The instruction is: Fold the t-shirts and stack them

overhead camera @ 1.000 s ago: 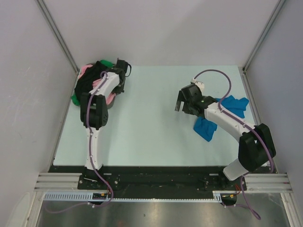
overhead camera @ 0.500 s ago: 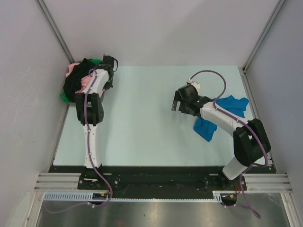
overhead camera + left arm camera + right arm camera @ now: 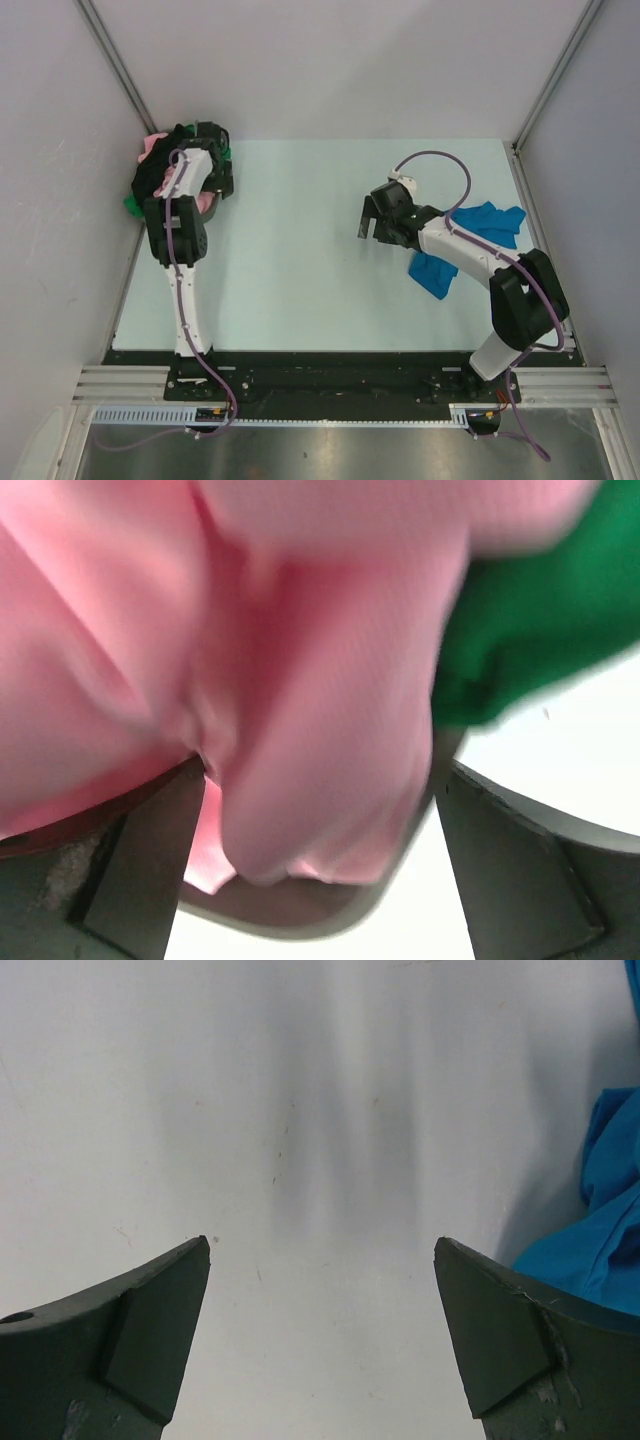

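A heap of t-shirts sits at the table's far left corner: pink (image 3: 155,145), black (image 3: 155,178) and green (image 3: 132,203). My left gripper (image 3: 212,150) is down on that heap. In the left wrist view its fingers (image 3: 150,870) stand wide apart, open, and a fold of pink shirt (image 3: 320,680) hangs loose between them, with green cloth (image 3: 540,610) to the right. The bright blue t-shirt (image 3: 492,222) lies crumpled at the right of the table. My right gripper (image 3: 372,218) hovers open over bare table left of it, and only the blue edge (image 3: 610,1220) shows beside its fingers.
A grey curved basket rim (image 3: 290,915) shows under the pink cloth. Grey walls with metal posts (image 3: 120,70) close in the table on three sides, and the heap lies tight against the left wall. The black base rail (image 3: 330,375) runs along the near edge.
My left arm swung left toward the corner and the heap shifted left with it. Its jaws went from shut to wide open. My right gripper drifted slightly left, still open.
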